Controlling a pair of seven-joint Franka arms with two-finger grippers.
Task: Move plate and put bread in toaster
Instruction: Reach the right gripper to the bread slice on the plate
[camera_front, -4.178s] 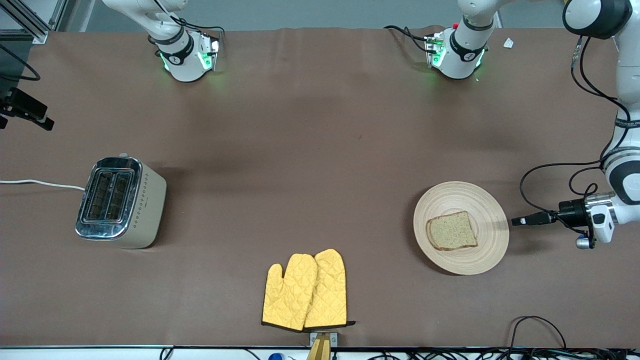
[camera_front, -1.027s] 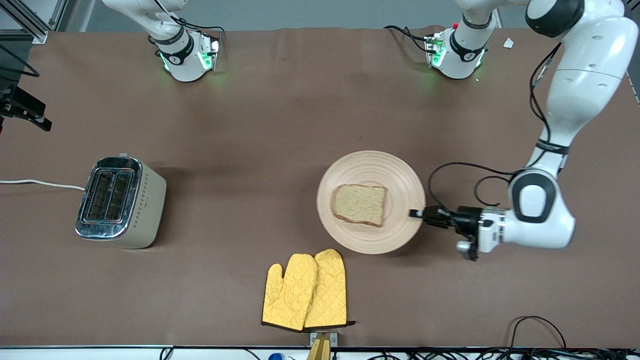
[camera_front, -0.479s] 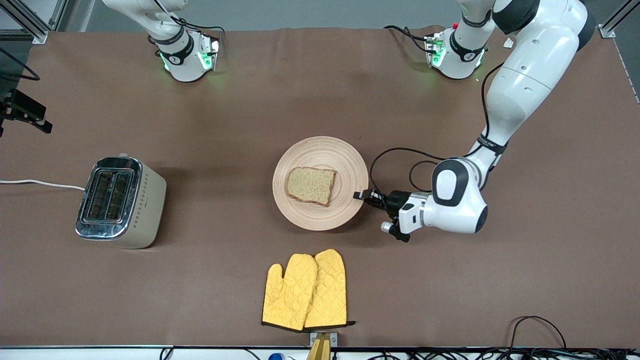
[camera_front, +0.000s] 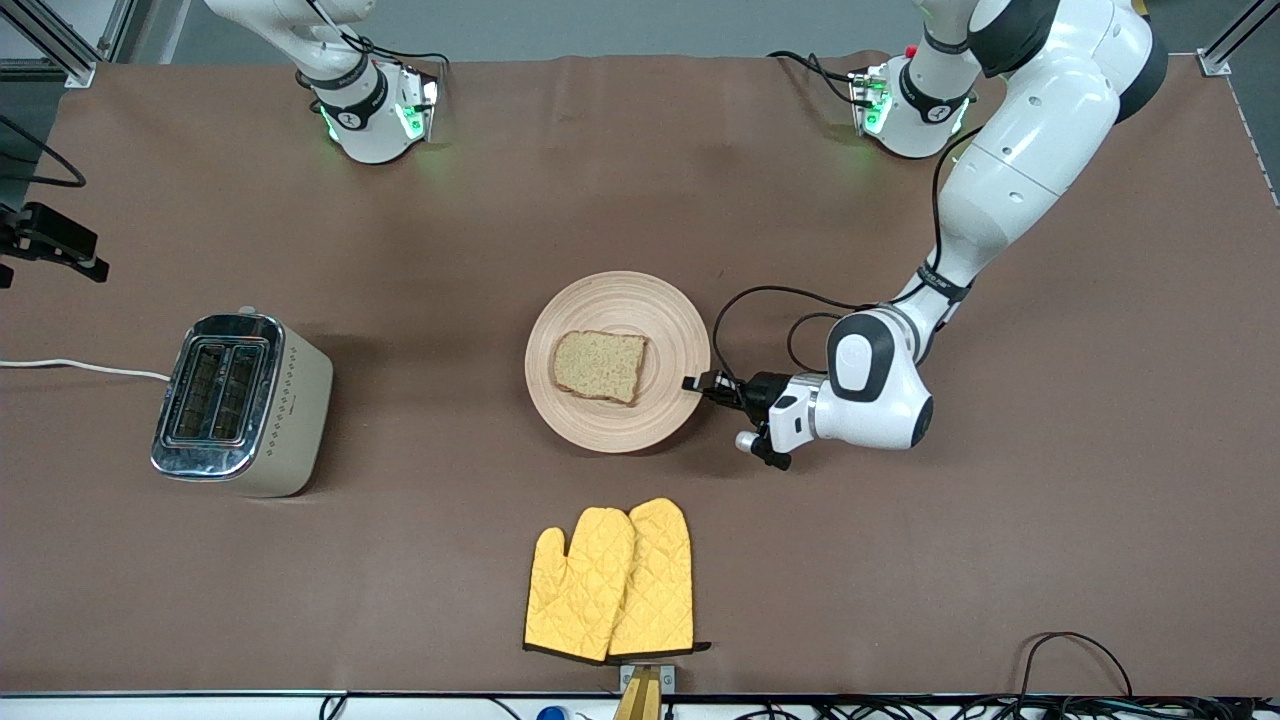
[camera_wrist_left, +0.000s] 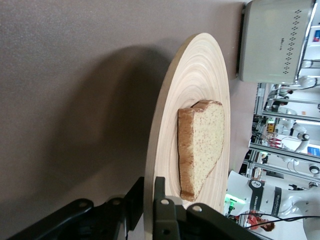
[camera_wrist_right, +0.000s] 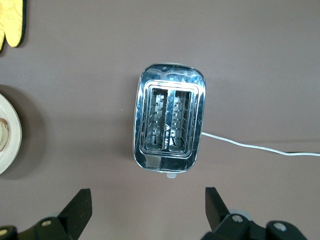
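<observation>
1. The plate (camera_front: 618, 361) is held flat in the air near the middle of the table (camera_front: 640, 200), its open face up. Being round, it has no long axis.
2. The bread (camera_front: 599, 366) lies flat on the plate, slightly off centre toward the right arm's end. Its rounded top edge faces the right arm's end; its straight bottom edge faces the left gripper.
3. The left gripper (camera_front: 697, 384) is at the plate rim on the side toward the left arm's end. Its fingers (camera_wrist_left: 159, 197) are closed on the rim, one above and one below the wood.
4. The toaster (camera_front: 240, 403) stands upright toward the right arm's end of the table, well apart from the plate. Its two slots face up, and their long axis runs from nearer the front camera to farther from it. The row of dots faces the plate. A white cord (camera_front: 80, 367) leads off the table's edge.
5. The right gripper (camera_wrist_right: 148, 212) hangs over the toaster with fingers spread wide, holding nothing.
6. Two yellow oven mitts (camera_front: 610, 583) lie side by side, nearer the front camera than the plate.
7. The table is covered in a plain brown cloth. Cables (camera_front: 1075, 660) lie along its near edge.
</observation>
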